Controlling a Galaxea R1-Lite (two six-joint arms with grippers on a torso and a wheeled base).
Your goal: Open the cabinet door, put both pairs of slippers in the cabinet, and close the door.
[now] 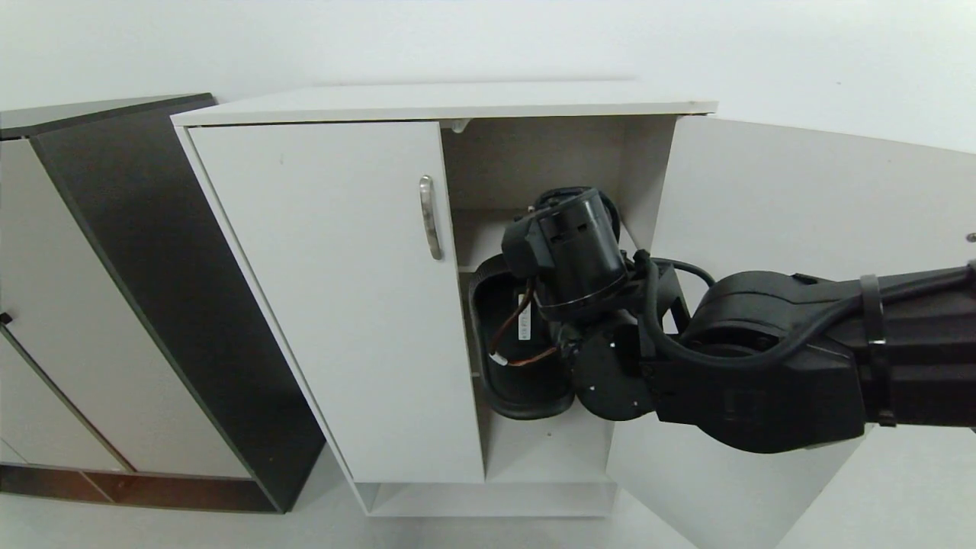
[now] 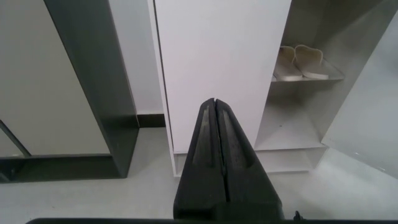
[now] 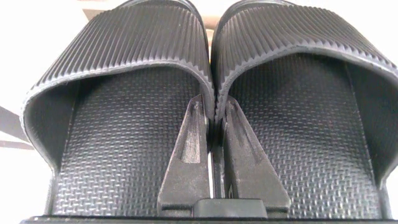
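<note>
Pointing away from right pincer (image 3: 214, 103), black slippers (image 3: 124, 149) (toes-first).

Cabinet (image 1: 442, 103): white, standing against the wall
Left door (image 1: 343, 305): shut; metal handle (image 1: 431, 217) upright at its inner edge
Right door (image 1: 762, 198): swung wide open
Right arm (image 1: 762, 366): extends in front of the open compartment
Black slippers (image 1: 503, 381): in front of the opening, partly hidden by the wrist
Dark cabinet (image 1: 152, 267): just beside, left

The head camera looked down at the cabinet (image 1: 335, 305). The left wrist saw it too, from low. The right wrist sat right against the black slippers (image 3: 124, 124).
</note>
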